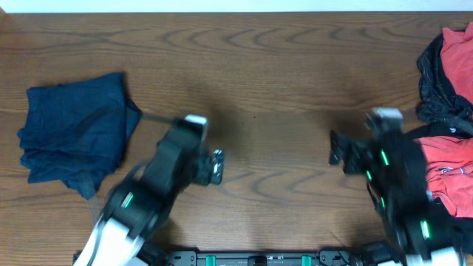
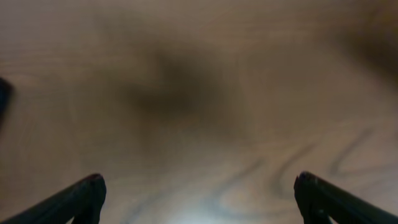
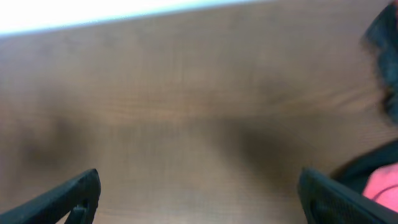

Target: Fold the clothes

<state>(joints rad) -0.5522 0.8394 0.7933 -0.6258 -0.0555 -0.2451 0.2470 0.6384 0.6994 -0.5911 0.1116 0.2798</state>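
A folded dark navy garment (image 1: pixel 72 133) lies at the table's left. A heap at the right edge holds a coral-red T-shirt (image 1: pixel 451 174) and a black garment (image 1: pixel 436 77), with red fabric at the top right. My left gripper (image 1: pixel 209 164) is open and empty over bare wood right of the navy garment; its fingers (image 2: pixel 198 186) frame bare table. My right gripper (image 1: pixel 340 151) is open and empty, left of the heap; its fingers (image 3: pixel 198 186) frame bare wood, with black (image 3: pixel 385 37) and coral (image 3: pixel 382 186) fabric at the right edge.
The wooden table (image 1: pixel 273 89) stretches between the two arms. Its far edge meets a white wall (image 3: pixel 93 12). The arm bases stand at the front edge (image 1: pixel 259 258).
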